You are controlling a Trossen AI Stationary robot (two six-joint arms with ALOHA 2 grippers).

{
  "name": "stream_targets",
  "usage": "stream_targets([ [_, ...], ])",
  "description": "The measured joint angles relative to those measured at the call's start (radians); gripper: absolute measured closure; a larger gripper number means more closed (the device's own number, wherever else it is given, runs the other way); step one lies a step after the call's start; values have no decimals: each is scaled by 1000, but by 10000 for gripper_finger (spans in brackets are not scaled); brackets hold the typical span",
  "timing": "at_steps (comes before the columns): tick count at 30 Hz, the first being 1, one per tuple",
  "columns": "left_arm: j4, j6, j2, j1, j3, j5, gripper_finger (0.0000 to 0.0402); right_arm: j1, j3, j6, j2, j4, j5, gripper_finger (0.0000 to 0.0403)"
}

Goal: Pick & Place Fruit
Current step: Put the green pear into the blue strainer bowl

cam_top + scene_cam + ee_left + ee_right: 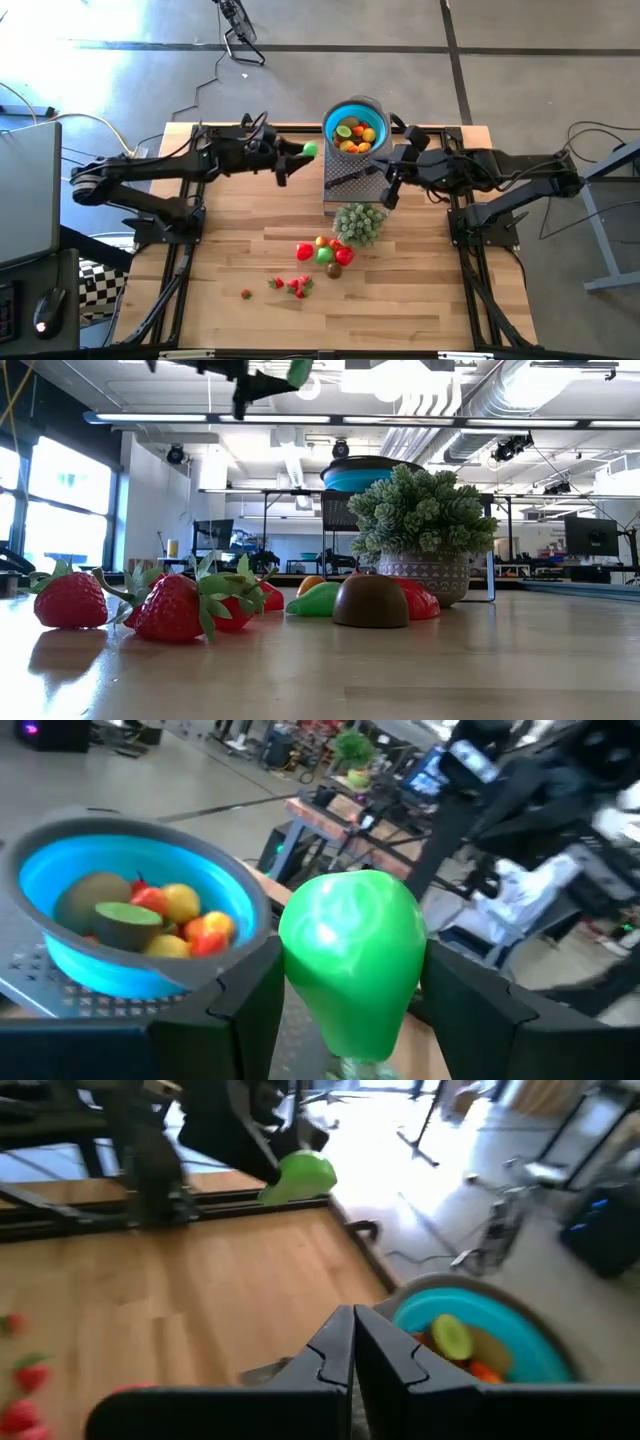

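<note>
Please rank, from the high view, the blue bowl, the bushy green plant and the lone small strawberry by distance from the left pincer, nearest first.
From the left pincer, shut on the green fruit:
1. Blue bowl, just beyond it at the table's far edge.
2. Bushy green plant, mid-table, toward the right arm.
3. Lone small strawberry, near the front edge.

Left pincer [300, 150] raised, fingers parted around a load; right pincer [385, 185] closed.
</note>
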Motion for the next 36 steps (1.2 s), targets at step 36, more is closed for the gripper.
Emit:
stream_targets([
  [36,-25,212,557,209,431,130,199,0,0,-109,0,32,236,398],
])
